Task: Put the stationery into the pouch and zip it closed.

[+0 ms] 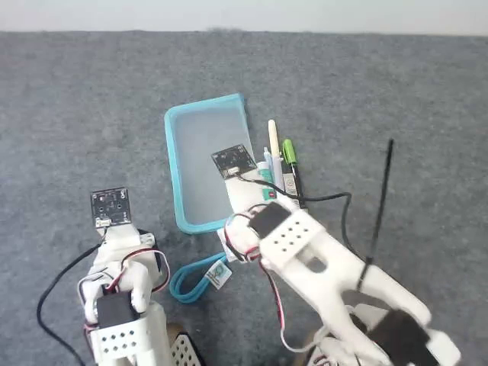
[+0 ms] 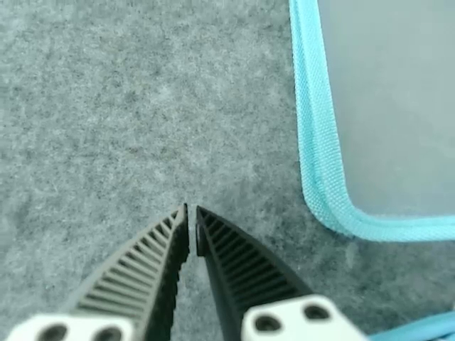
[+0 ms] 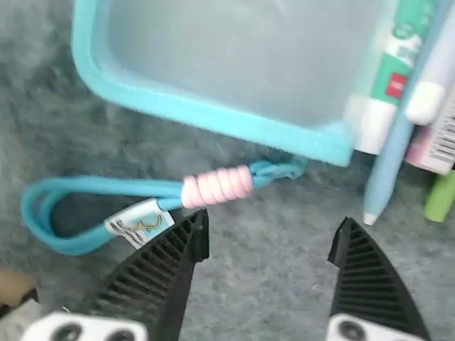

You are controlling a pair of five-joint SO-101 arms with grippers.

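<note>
Underneath everything, a grey felt-covered table [image 1: 396, 84]. Flat on it near the middle, the pouch [image 1: 202, 152]: translucent, edged in teal. Over the pouch's near right corner, the white right arm [image 1: 305, 244], coming in from the lower right of the high view. Well off to the left, the left arm [image 1: 118, 297], clear of the pouch. Just beside the pouch's right edge and outside it, the stationery [image 1: 280, 164]: pens and markers side by side, among them a cream pen [image 1: 274, 145], a green marker [image 1: 290, 152], a light-blue pen [image 3: 394, 149] and a white stick [image 3: 387, 64] with a green label, right against the teal trim. Off the pouch's near corner, a teal wrist strap [image 3: 78, 188] looped on the felt, with a pink coiled bead [image 3: 217, 186] and a small white tag [image 3: 138, 224]. Right gripper [image 3: 274, 217]: part open, holding nothing, hanging over bare felt just short of the strap and bead, one tip near the tag, the other near the blue pen's point. Left gripper [image 2: 192, 208]: pressed almost together, only a thin slit between the tips, nothing pinched, over bare felt beside the pouch's near left corner.
</note>
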